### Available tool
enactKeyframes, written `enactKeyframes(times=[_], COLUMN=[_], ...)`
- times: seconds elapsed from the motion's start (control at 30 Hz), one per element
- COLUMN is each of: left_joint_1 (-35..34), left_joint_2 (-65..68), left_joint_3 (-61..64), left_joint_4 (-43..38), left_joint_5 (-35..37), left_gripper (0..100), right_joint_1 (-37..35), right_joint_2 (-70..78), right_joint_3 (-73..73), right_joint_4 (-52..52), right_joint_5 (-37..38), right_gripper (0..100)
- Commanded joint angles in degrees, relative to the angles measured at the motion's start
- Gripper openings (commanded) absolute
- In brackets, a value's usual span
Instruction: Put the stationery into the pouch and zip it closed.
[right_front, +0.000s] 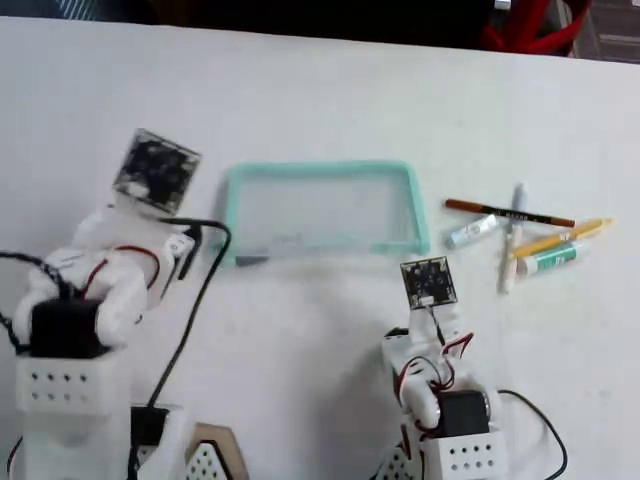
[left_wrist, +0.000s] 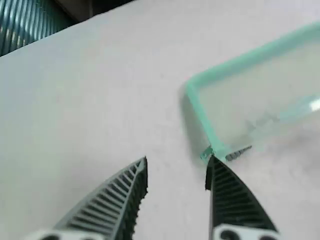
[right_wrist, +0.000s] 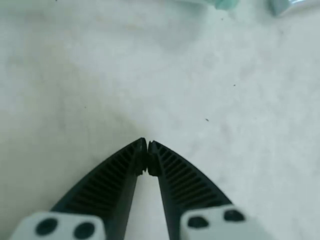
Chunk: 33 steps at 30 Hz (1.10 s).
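The pouch lies on the counter, the stationery beside it on the right, the left hand at its near left corner.

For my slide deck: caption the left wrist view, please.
Open left gripper beside a corner of the teal-edged pouch on the white table.

Robotics lab, likely — plain white table; two cabled desktop arms
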Motion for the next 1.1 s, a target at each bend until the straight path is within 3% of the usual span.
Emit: enactKeyframes(times=[0.0, 0.27, 0.53, 0.73, 0.93, 1.07], left_joint_1=[2.0, 2.1, -3.2, -3.3, -0.5, 0.0], left_joint_2=[3.3, 10.0, 26.8, 38.7, 41.4, 41.4], left_joint_3=[-2.9, -2.6, -2.6, -2.7, -2.6, 0.4], left_joint_4=[1.9, 1.2, -9.1, -14.3, -15.8, -21.1], left_joint_5=[-8.9, -18.9, -19.3, -19.5, -19.2, -19.1], left_gripper=[20, 20, 20, 20, 20, 20], right_joint_1=[0.1, 0.1, 0.1, 0.1, 0.1, 0.1], right_joint_2=[-0.2, -0.2, -0.2, -0.2, -0.2, -0.2], right_joint_3=[0.4, 0.4, 0.4, 0.4, 0.4, 0.4], right_joint_4=[0.5, 0.5, 0.5, 0.5, 0.5, 0.5], right_joint_5=[-0.1, -0.1, -0.1, -0.1, -0.1, -0.1], right_gripper=[1.8, 1.8, 1.8, 1.8, 1.8, 1.8])
